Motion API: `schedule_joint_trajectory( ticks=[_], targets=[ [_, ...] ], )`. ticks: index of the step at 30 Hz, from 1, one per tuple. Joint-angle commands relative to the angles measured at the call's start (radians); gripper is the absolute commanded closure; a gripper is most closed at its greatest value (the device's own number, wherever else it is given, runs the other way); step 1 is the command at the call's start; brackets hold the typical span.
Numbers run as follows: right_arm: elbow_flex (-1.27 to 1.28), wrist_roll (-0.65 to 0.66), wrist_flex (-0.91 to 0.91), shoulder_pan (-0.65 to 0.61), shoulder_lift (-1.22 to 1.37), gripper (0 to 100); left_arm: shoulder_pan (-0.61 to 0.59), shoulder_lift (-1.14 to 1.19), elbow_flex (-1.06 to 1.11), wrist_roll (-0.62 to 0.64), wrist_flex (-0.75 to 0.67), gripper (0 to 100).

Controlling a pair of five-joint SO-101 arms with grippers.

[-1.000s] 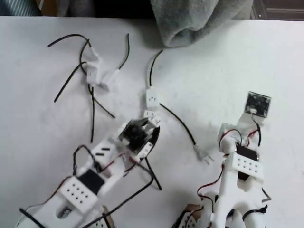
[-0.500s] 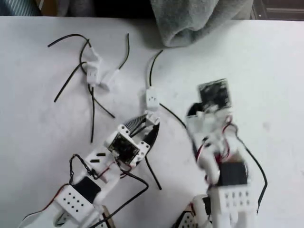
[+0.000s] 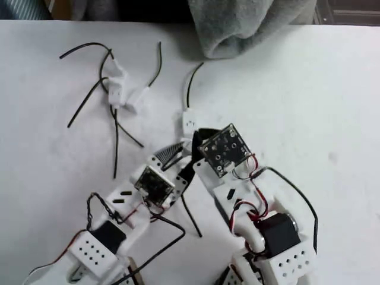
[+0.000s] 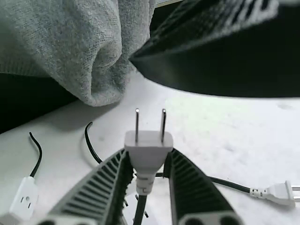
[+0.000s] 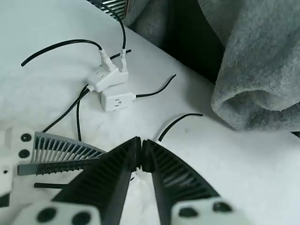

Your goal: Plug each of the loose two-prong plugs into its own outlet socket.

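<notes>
The left pincer (image 4: 147,153) grips the white two-prong plug (image 4: 148,140), prongs pointing ahead, near the outlet socket (image 3: 190,123) on the surface (image 3: 309,89). The right pincer (image 5: 141,154) is closed beside that socket. It is best to line up the prongs with the slots before pushing.

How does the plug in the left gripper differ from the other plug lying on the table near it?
The held plug is clamped in the left gripper; the loose plug lies flat on the table with nothing touching it. The held plug's prongs point straight out ahead of the gripper, while the loose plug's prongs point off to one side, across that line. Both are white two-prong plugs on black cords.
</notes>
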Motion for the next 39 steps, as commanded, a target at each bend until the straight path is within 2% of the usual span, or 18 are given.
schedule_joint_trajectory(
  ticks=[1,10,14,17,21,32,35,39],
  targets=[
    [-0.026,0.009,-0.079,-0.008,0.008,98.0,-0.002,-0.022,-0.005,0.011,-0.032,98],
    [0.008,0.008,-0.160,0.005,0.173,98.0,-0.002,-0.022,-0.005,0.008,-0.032,98],
    [-0.043,0.008,-0.186,0.093,0.157,98.0,-0.002,-0.022,-0.005,0.008,-0.032,98],
    [-0.137,0.008,-0.107,0.091,0.120,98.0,-0.002,-0.022,-0.005,0.008,-0.032,98],
    [-0.192,0.008,0.031,-0.018,0.082,98.0,-0.002,-0.022,-0.005,0.006,-0.032,98],
    [-0.026,0.009,0.030,-0.050,0.142,98.0,-0.007,-0.022,-0.005,0.006,-0.032,98],
    [0.006,0.049,0.005,-0.048,0.156,98.0,-0.007,-0.022,-0.005,0.005,-0.032,98],
    [0.087,0.087,-0.113,0.028,0.185,98.0,-0.008,-0.022,-0.005,0.005,-0.032,98]
  ],
)
